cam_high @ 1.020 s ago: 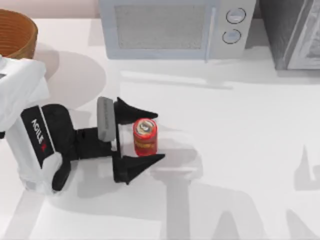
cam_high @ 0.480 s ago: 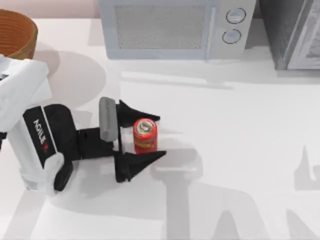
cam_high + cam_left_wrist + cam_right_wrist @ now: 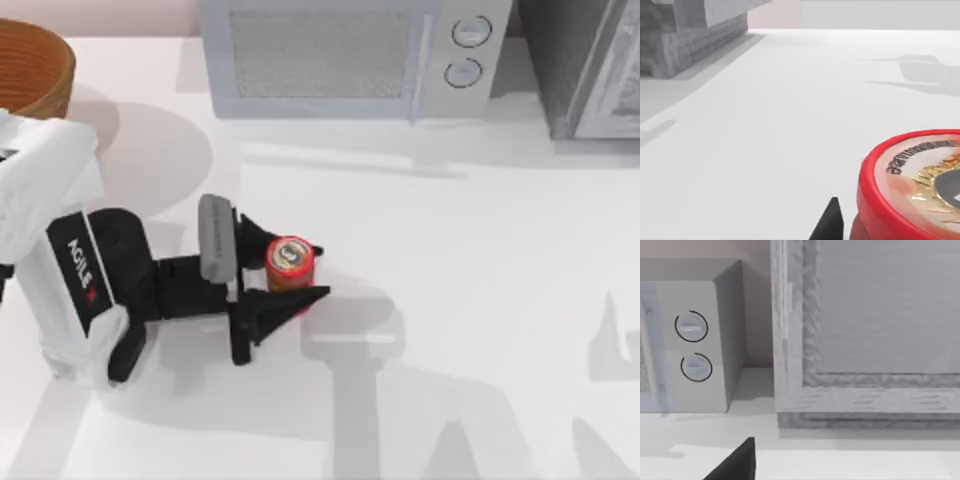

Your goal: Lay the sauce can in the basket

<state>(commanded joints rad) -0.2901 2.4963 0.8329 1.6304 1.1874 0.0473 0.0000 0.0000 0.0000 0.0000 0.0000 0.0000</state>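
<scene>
As I looked down from the top view, my left tool [image 3: 283, 268] sat on the surface [image 3: 470, 300] with its fingers pressed against both sides of the sauce can [image 3: 289, 262], which stood upright left of centre. The basket [image 3: 35, 65] waited at the far left corner, well apart, so I judged lifting, carrying and laying all remained. In the left wrist view, the can's rim [image 3: 912, 187] loomed close. The right wrist view faced the microwave [image 3: 690, 340]; that tool's state I could not tell.
</scene>
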